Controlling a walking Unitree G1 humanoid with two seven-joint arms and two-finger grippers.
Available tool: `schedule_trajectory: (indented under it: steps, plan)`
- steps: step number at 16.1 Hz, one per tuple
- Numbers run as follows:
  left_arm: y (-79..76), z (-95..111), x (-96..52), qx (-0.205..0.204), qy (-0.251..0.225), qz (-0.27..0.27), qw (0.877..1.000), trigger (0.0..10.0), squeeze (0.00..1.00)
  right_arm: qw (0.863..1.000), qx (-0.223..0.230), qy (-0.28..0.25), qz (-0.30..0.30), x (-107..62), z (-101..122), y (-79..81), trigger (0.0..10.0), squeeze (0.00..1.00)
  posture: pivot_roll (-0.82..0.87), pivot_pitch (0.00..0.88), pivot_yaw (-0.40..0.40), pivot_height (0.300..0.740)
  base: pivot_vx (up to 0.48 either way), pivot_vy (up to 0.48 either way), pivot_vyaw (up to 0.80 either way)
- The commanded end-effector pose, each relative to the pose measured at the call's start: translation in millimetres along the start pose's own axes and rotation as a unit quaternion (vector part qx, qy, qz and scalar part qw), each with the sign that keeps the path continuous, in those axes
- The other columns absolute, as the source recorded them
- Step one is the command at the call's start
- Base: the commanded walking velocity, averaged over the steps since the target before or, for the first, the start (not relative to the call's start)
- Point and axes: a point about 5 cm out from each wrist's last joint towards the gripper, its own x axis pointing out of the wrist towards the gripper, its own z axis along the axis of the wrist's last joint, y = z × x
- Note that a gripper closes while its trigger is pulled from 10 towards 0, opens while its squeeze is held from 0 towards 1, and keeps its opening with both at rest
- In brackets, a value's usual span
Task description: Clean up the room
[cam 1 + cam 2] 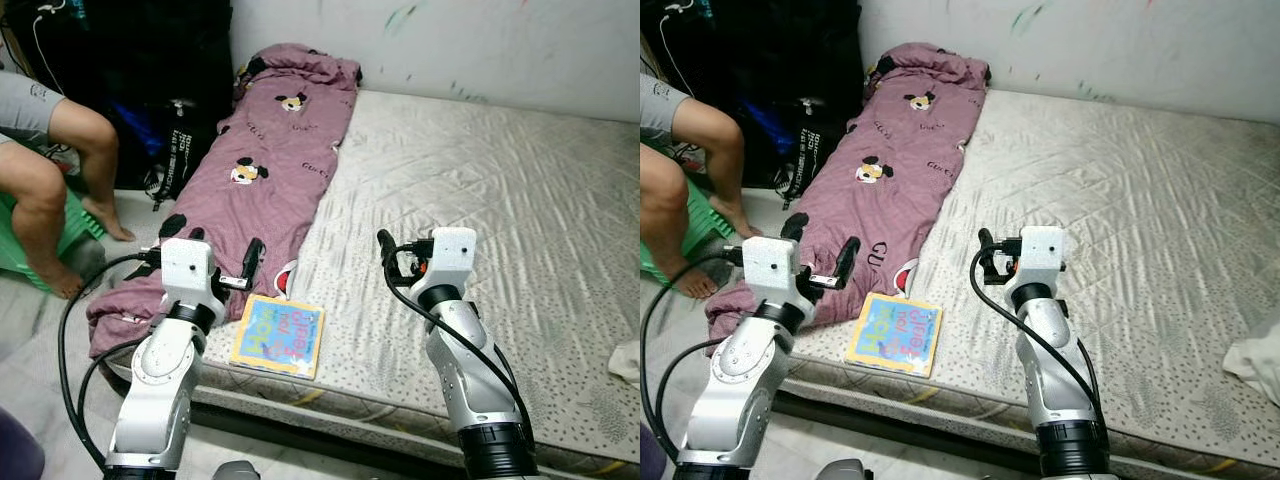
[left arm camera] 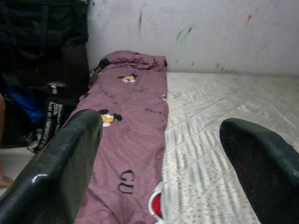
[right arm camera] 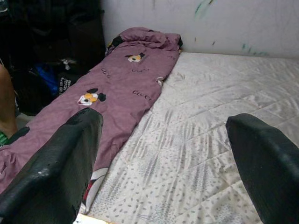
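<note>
Item: colourful square children's board book [image 1: 278,336], blue and yellow cover with pink lettering, lying flat at the lower centre of our head views, near the front edge of the grey quilted bare mattress [image 1: 500,200]. Beside it, a mauve cartoon-print blanket [image 1: 260,170] runs up the frame's left. Our left gripper [image 1: 222,262] and right gripper [image 1: 398,260] hover with jaws wide, holding nothing. Head views add a seated person's bare legs [image 1: 60,190] at far left.
</note>
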Motion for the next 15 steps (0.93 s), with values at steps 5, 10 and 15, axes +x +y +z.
schedule_trajectory:
  steps: [5, 10, 15]
  plan:
    - [1.5, -2.7, -0.4, 0.001, 0.007, 0.013, 1.000, 10.0, 0.00, 1.000, -0.002, -0.003, -0.001, 1.3, 2.7, -0.7, 10.0, 0.00, 0.04, 0.000, -0.027, 0.740, 0.000, 0.000, -0.32]
    - [1.3, -3.1, 0.1, -0.002, 0.007, 0.010, 1.000, 10.0, 0.00, 1.000, -0.001, -0.004, -0.001, 1.4, 2.9, -0.6, 10.0, 0.00, 0.04, 0.000, -0.028, 0.740, 0.000, -0.261, -0.25]
    - [0.2, -2.9, 1.3, -0.001, 0.006, 0.007, 1.000, 10.0, 0.00, 1.000, -0.003, -0.004, 0.001, 2.3, 3.3, -0.4, 10.0, 0.00, 0.04, 0.000, -0.029, 0.740, 0.000, -0.344, 0.00]
